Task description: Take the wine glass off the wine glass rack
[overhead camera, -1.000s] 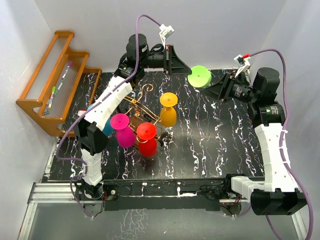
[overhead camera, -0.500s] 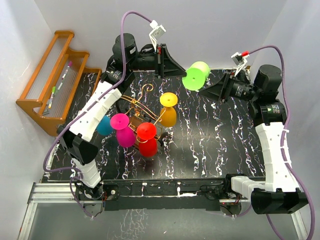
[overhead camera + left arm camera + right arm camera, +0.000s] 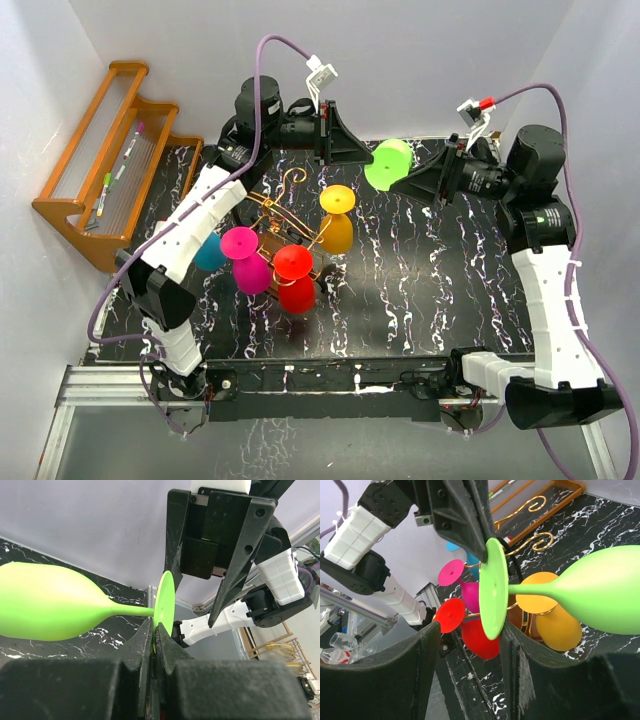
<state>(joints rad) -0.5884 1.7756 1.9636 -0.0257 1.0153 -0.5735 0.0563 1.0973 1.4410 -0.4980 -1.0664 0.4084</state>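
Observation:
The green wine glass [image 3: 388, 163] hangs on its side in the air at the back of the table, between both grippers. My left gripper [image 3: 366, 151] is shut on the rim of its round foot [image 3: 165, 602]; the bowl [image 3: 50, 607] points away. My right gripper [image 3: 470, 630] is open, with the foot [image 3: 494, 587] between its fingers [image 3: 516, 650] and close to the right one. The golden wire wine glass rack [image 3: 290, 210] stands left of centre and holds yellow [image 3: 337, 218], magenta [image 3: 245, 257], red [image 3: 295, 278] and teal [image 3: 208, 252] glasses.
An orange-brown wooden stepped shelf [image 3: 105, 150] with pens stands at the far left. The black marbled table top [image 3: 420, 270] spreads to the right of the rack. White walls close in the back and sides.
My left gripper has stayed closed on the green glass's foot. The glass has shifted slightly toward the left.

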